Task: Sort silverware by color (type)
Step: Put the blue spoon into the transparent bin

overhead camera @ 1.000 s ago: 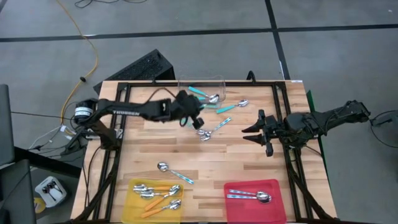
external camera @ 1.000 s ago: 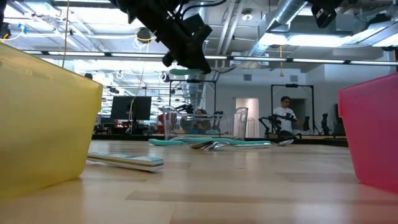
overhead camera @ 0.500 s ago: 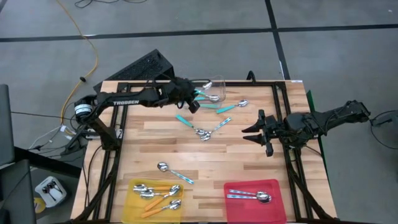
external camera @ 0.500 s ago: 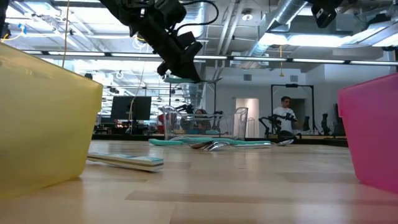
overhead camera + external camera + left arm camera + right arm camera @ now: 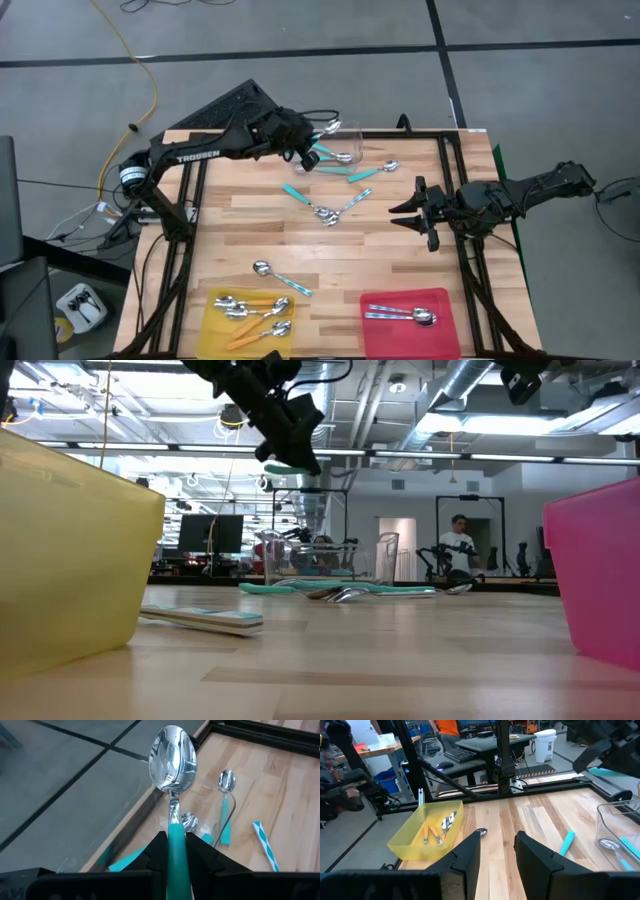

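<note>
Above the clear tub (image 5: 335, 140) holding teal spoons, the left tool (image 5: 175, 851) grips 1 teal spoon (image 5: 173, 765).

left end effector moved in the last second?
Yes. The left end effector, shut on a teal spoon, has pulled back from mid-table toward the far edge, beside the clear tub.

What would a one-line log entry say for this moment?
left end effector: shut on teal spoon, raised over clear tub | right end effector: open, waiting at table's right
</note>
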{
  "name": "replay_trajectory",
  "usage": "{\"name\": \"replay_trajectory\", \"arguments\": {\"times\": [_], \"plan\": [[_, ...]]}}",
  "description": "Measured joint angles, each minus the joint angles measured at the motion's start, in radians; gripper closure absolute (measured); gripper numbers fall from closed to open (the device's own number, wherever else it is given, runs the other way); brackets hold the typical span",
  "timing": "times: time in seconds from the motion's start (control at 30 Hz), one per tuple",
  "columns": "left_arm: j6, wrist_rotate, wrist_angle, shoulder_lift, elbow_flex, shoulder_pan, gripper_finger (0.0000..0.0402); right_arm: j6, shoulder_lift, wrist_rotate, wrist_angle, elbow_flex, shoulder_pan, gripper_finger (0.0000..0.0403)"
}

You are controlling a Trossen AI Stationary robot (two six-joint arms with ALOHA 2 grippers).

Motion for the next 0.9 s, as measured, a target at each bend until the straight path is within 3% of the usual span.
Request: {"name": "replay_trajectory", "arguments": {"times": [0.37, 0.9], "plan": [[0.024, 0.139, -0.010, 0.000, 0.002, 0.069, 0.0372, 0.000, 0.000, 0.000, -0.007, 0.000, 0.000, 0.0259], [0.076, 0.183, -0.022, 0.000, 0.001, 0.083, 0.0372, -0.010, 0.000, 0.000, -0.006, 0.000, -0.008, 0.0259]]}}
